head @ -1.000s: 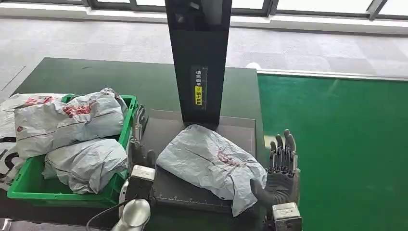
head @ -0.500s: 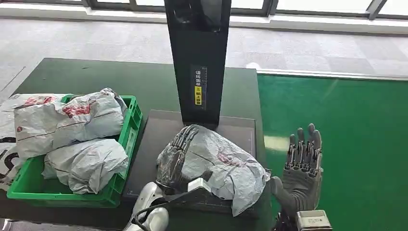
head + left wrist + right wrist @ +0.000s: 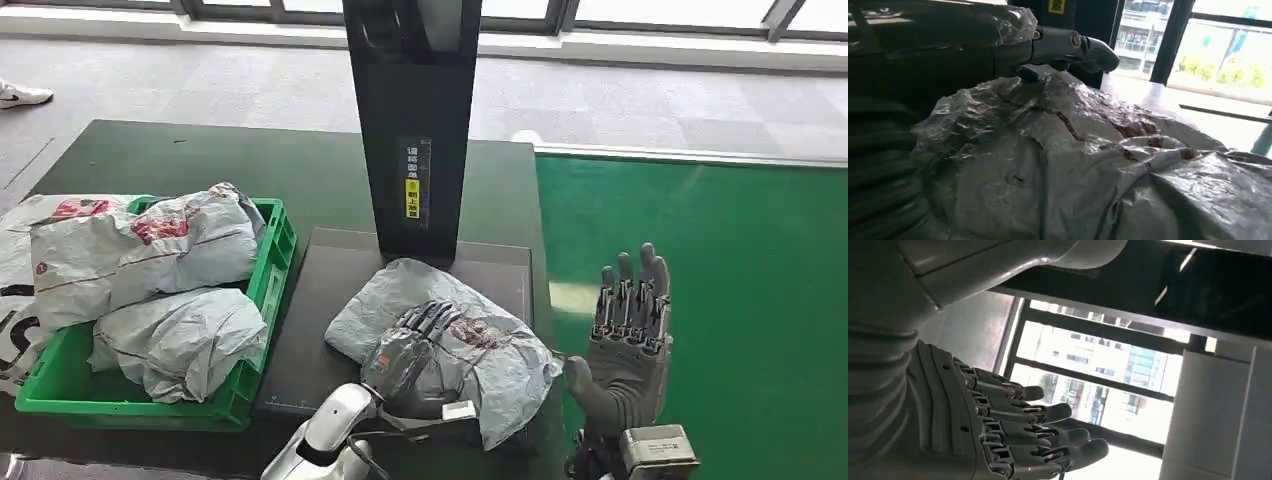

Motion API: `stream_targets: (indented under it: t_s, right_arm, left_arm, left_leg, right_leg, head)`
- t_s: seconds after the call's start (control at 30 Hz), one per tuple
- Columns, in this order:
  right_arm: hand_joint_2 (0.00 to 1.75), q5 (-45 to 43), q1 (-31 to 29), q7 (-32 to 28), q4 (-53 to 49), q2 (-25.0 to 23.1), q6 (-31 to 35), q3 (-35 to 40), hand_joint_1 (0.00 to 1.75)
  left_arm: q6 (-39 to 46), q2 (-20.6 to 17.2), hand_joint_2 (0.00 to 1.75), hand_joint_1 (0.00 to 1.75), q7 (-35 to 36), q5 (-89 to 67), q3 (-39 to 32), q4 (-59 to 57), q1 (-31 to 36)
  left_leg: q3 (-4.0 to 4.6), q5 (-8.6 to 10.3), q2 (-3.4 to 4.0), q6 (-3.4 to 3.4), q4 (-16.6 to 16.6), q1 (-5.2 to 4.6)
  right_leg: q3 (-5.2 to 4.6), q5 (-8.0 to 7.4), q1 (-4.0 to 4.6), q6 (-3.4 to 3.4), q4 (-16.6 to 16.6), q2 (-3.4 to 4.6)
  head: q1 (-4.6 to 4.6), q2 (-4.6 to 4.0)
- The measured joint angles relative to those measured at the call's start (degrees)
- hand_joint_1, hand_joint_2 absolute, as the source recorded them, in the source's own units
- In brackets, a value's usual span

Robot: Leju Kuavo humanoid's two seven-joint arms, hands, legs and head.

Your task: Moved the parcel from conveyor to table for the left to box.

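A crumpled grey parcel (image 3: pixel 500 365) with red print lies on the dark flat platform (image 3: pixel 325 275) in front of me. My left hand (image 3: pixel 415 345) lies on top of its middle, fingers extended across the wrap. In the left wrist view the parcel (image 3: pixel 1073 165) is right up against the hand (image 3: pixel 1068 45), whose fingers reach over it. My right hand (image 3: pixel 630 340) is raised beside the parcel's right end, apart from it, over the green belt. Its fingers (image 3: pixel 1048 412) are straight and spread, holding nothing.
A green crate (image 3: pixel 275 250) at the left holds several grey parcels (image 3: pixel 150 250), and another lies outside it at the far left. A black upright post (image 3: pixel 412 120) stands just behind the platform. The green conveyor (image 3: pixel 720 300) runs along the right.
My left hand slid from the parcel's left edge onto its middle. My right hand moved right one second ago and has since held still. The parcel stayed put.
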State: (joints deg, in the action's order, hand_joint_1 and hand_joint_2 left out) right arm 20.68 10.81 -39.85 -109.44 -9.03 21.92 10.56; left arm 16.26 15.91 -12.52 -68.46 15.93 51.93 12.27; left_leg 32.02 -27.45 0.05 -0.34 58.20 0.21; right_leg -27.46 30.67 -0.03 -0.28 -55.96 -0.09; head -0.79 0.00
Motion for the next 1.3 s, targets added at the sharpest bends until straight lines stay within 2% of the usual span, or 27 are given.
stream_targets:
  t_s: [0.13, 0.23, 0.27, 0.3, 0.47, 0.6, 1.07, 1.3]
  right_arm:
    - [1.75, -0.02, -0.10, 0.02, 0.04, 0.20, 0.00, 0.00, 0.00]
    - [1.75, -0.46, -0.35, 0.02, 0.46, 0.24, -0.31, 0.00, 0.00]
    - [1.75, -0.59, -0.68, 0.02, 0.76, 0.24, -0.20, 0.00, 0.00]
    - [1.75, -0.66, -1.07, 0.02, 1.09, 0.26, 0.02, 0.02, 0.00]
    - [1.75, -0.96, -1.91, 0.02, 2.49, 0.50, 1.36, 0.55, 0.00]
    - [1.75, -0.96, -2.09, 0.02, 3.15, 0.63, 1.68, 0.92, 0.00]
    - [1.75, -0.94, -2.16, 0.02, 4.06, 0.72, 1.71, 1.20, 0.00]
    - [1.75, -0.94, -2.55, 0.02, 4.37, 0.96, 1.77, 1.20, 0.00]
  left_arm:
    - [0.00, 0.04, 1.75, 0.00, 0.00, -0.04, 0.24, -1.55, 0.58]
    - [-5.23, 0.37, 1.75, 0.00, -2.75, -1.79, 1.50, -4.14, 2.68]
    - [-6.59, 0.80, 1.75, 1.15, -3.84, -1.97, 2.27, -5.56, 3.85]
    - [-6.93, 1.18, 1.75, 1.75, -4.64, -1.97, 2.87, -7.17, 4.74]
    - [-6.89, 2.51, 1.75, 1.75, -9.40, -1.09, 4.83, -13.27, 7.09]
    - [-6.97, 2.69, 1.75, 1.75, -10.58, -0.70, 5.11, -15.50, 7.64]
    - [-7.08, 3.04, 1.75, 1.75, -10.67, -0.68, 5.97, -17.48, 8.83]
    - [-10.18, 2.71, 1.75, 1.75, -9.44, -1.68, 6.73, -17.50, 8.80]
  left_leg:
    - [0.01, 0.00, 0.01, 0.00, 0.00, 0.00]
    - [0.00, 0.00, -0.18, 0.00, -0.01, 0.00]
    - [-0.02, 0.00, -0.28, 0.00, -0.01, 0.00]
    - [-0.05, 0.00, -0.28, 0.00, -0.01, 0.00]
    - [-0.16, 0.01, -0.28, 0.02, -0.01, -0.05]
    - [-0.18, 0.02, -0.28, 0.03, 0.00, -0.06]
    - [-0.24, 0.02, -0.26, 0.02, -0.02, -0.03]
    - [-0.30, 0.01, -0.27, 0.02, -0.03, -0.03]
  right_leg:
    - [-0.01, 0.00, 0.00, 0.00, 0.00, 0.01]
    - [0.03, 0.03, 0.00, -0.01, 0.00, -0.19]
    - [0.09, 0.04, 0.00, -0.01, 0.00, -0.30]
    - [0.13, 0.04, 0.00, -0.01, 0.00, -0.30]
    - [0.26, 0.04, -0.05, 0.00, 0.00, -0.30]
    - [0.27, 0.03, -0.06, 0.01, 0.00, -0.30]
    - [0.34, 0.04, -0.01, -0.01, 0.00, -0.29]
    - [0.44, 0.05, -0.02, -0.01, 0.00, -0.29]
  head:
    - [0.00, 0.00]
    - [0.00, 0.00]
    - [0.00, 0.00]
    - [0.00, 0.00]
    - [0.00, 0.00]
    - [0.00, 0.00]
    - [0.00, 0.00]
    - [0.00, 0.00]
